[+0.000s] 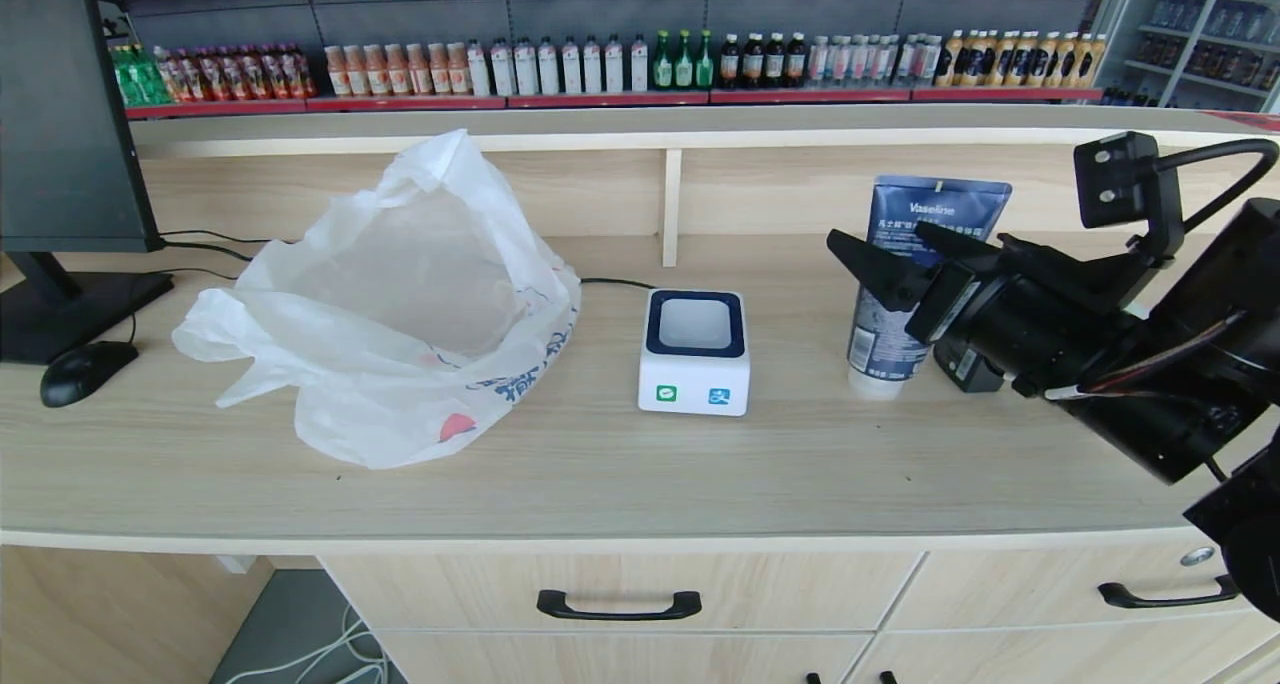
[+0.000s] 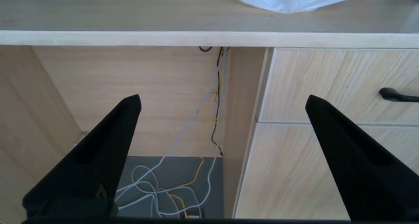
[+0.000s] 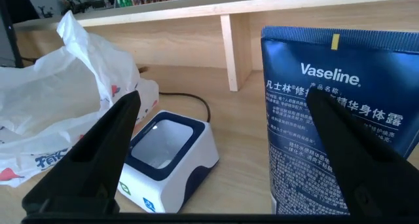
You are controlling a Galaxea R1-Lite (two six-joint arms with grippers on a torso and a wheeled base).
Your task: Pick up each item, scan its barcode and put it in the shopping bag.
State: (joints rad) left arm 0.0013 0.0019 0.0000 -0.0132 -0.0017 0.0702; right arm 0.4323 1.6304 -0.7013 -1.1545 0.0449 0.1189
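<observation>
A blue tube stands upright on its white cap at the right of the wooden counter. My right gripper is open just in front of it, fingers level with its upper half and not closed on it. In the right wrist view the tube stands ahead of the gripper, off toward one finger. The white scanner with a dark-framed window sits mid-counter, and the white shopping bag lies slumped to its left. My left gripper hangs open below the counter edge, holding nothing.
A monitor and a black mouse stand at the counter's far left. A raised back ledge with a wooden divider runs behind. Drawers with black handles lie below the counter, and loose cables lie on the floor beneath it.
</observation>
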